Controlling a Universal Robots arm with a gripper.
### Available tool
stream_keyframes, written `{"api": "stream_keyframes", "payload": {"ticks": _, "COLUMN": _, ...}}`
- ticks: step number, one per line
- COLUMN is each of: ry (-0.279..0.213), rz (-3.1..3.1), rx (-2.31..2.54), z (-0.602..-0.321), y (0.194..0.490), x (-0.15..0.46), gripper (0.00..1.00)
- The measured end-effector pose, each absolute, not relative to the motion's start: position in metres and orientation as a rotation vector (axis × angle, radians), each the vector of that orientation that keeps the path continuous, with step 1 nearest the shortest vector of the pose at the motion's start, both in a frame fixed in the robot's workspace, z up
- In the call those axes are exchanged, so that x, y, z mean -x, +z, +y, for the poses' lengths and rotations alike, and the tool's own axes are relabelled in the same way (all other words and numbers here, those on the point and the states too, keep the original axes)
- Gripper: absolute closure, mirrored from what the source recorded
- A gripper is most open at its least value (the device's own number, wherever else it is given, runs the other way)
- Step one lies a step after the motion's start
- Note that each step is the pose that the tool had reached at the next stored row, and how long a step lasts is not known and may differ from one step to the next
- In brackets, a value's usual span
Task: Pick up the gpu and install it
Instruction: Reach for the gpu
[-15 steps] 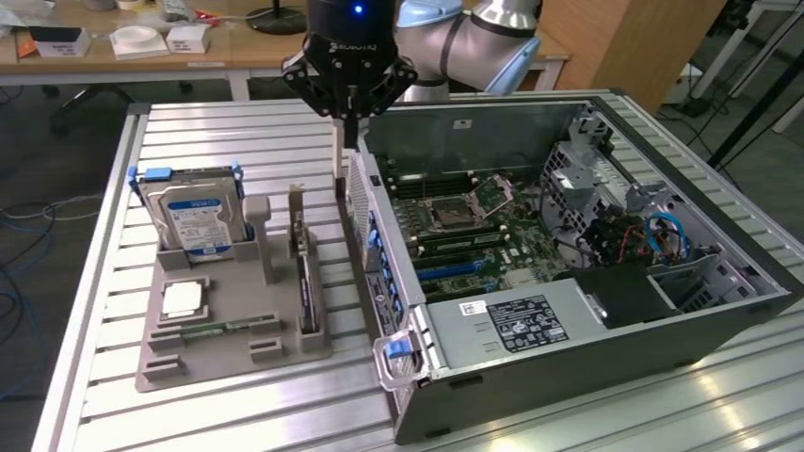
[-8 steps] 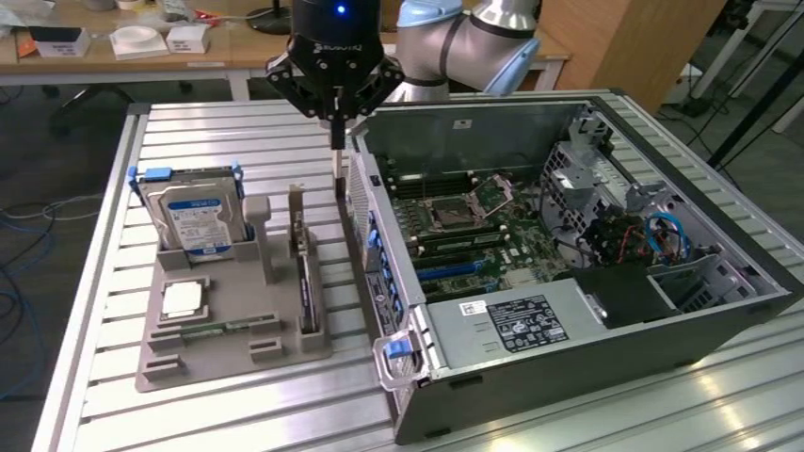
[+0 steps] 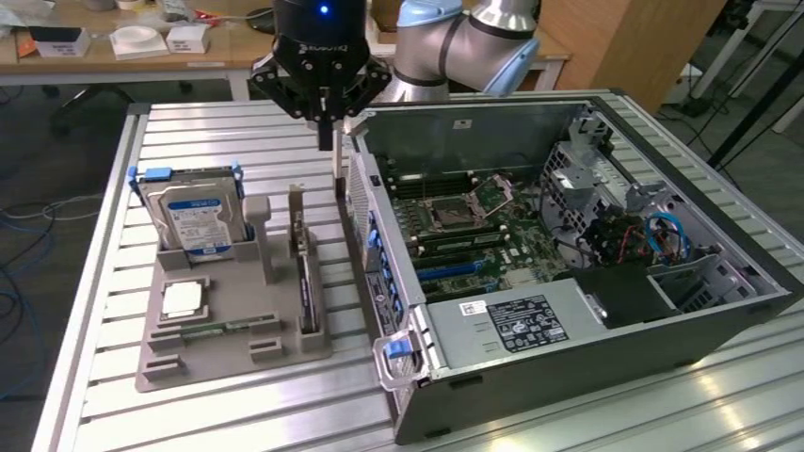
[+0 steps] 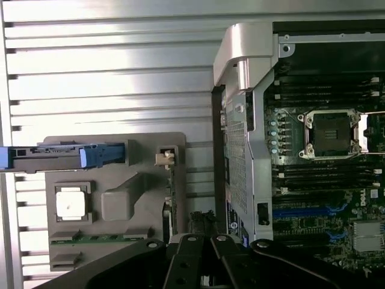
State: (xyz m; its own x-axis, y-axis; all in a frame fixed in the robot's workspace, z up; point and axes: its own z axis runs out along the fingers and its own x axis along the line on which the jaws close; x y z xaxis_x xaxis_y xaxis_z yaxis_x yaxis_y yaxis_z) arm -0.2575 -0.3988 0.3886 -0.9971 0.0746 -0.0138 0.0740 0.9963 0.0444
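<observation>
The arm (image 3: 465, 38) reaches in over the table (image 3: 188, 132) edge farthest from the exterior camera, with the wrist vertical and the gripper (image 3: 327, 139) pointing straight down. The jaws are fully closed and grasp nothing. The gripper hangs above the gap between the grey holder (image 3: 239, 363) and the open computer case (image 3: 566, 395). The gpu (image 3: 305, 282) stands on edge in the holder slot along the edge nearest the case, bracket uppermost, below the gripper and clear of it.
</observation>
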Motion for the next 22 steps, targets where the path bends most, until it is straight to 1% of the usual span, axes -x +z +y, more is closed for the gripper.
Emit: {"api": "stream_keyframes", "payload": {"ticks": 22, "ry": 0.069, "rz": 3.124, "rx": -0.116, "z": -0.402, "y": 0.388, "x": 0.288, "gripper": 0.89}}
